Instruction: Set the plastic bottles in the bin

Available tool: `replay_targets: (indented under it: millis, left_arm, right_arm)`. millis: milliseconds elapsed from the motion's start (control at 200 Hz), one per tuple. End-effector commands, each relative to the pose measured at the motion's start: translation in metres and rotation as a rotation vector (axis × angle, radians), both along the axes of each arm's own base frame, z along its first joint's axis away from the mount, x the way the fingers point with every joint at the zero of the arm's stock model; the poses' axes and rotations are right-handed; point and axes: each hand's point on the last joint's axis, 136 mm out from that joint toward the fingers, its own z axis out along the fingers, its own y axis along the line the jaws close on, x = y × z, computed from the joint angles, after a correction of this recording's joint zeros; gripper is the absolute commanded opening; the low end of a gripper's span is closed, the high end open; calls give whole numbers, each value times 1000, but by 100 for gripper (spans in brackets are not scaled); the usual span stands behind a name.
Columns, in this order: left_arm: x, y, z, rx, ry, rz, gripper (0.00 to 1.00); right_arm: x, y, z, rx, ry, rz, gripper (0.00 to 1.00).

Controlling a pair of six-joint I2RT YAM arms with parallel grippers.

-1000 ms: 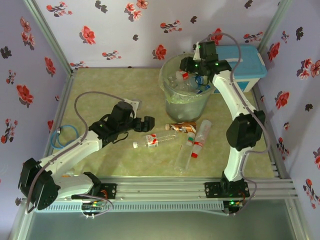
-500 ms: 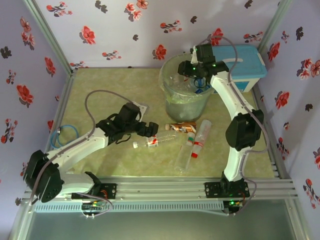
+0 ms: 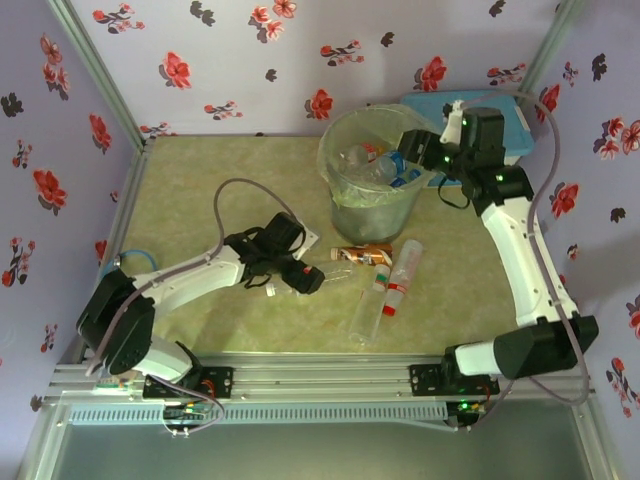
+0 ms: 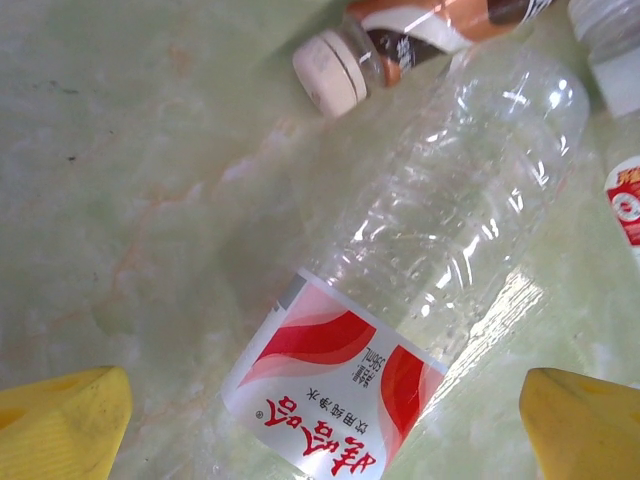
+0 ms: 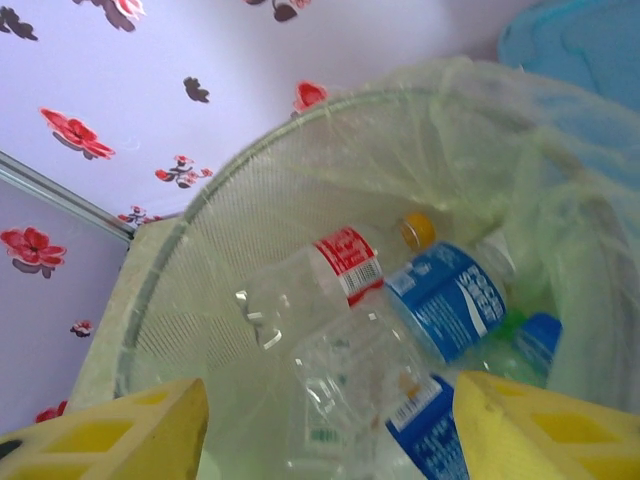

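While the left gripper (image 4: 320, 425) hangs with its yellow fingers (image 4: 60, 425) spread wide, one on either side of the red-labelled bottle (image 4: 440, 230), the step in hand looks to be picking that bottle up. Nothing is pinched yet. The bottle lies flat on the table (image 4: 120, 150), its label end between the fingers and its clear body running off toward one o'clock in the wrist view.

A good grasp, I judge, comes down squarely and closes across the label band, which likely gives less than the thin ribbed body. The bottle looks empty and light, so a slanted squeeze could roll it or squirt it out.

At twelve o'clock of it lies a brown-orange bottle (image 4: 420, 30), its cap near the clear one's far end, and the closing fingers should keep off it.

From above, the bin (image 3: 335, 205) stands near, at one o'clock of this gripper, so the carry needs a lift over the rim.

The right gripper (image 5: 330, 430) hovers at the bin's two o'clock rim, fingers apart and empty, above the binned bottles (image 5: 445, 295). It should clear off before the left arm arrives.

More clear bottles (image 3: 405, 265) lie at five o'clock of the bin.
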Motion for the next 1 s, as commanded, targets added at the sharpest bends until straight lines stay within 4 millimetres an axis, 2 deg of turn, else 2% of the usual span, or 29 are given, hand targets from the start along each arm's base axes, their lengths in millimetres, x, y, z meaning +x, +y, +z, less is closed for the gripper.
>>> replay_targets:
  millis: [0, 140, 270, 420, 605, 710, 900, 995]
  left_arm:
    - [-7, -7, -3, 19, 14, -66, 100]
    - [-19, -9, -14, 43, 48, -96, 100]
    - [-26, -10, -28, 84, 82, -117, 100]
    - [-27, -6, -46, 135, 125, -95, 100]
    - [-25, 0, -57, 181, 125, -75, 99]
    - [-25, 2, -56, 186, 118, -75, 94]
    - [-26, -1, -49, 166, 92, -91, 71]
    - [-28, -1, -46, 173, 93, -100, 65]
  right_arm:
    - [-14, -10, 4, 18, -26, -21, 67]
    - [-26, -24, 4, 21, -34, -59, 68]
    - [-29, -28, 2, 30, -34, -67, 68]
    - [-32, -27, 5, 42, -38, -59, 69]
    - [-36, -27, 7, 40, -40, -56, 69]
    - [-37, -26, 8, 45, -42, -49, 70]
    - [-38, -26, 15, 45, -63, -47, 70]
    - [-38, -26, 24, 46, -81, -44, 71]
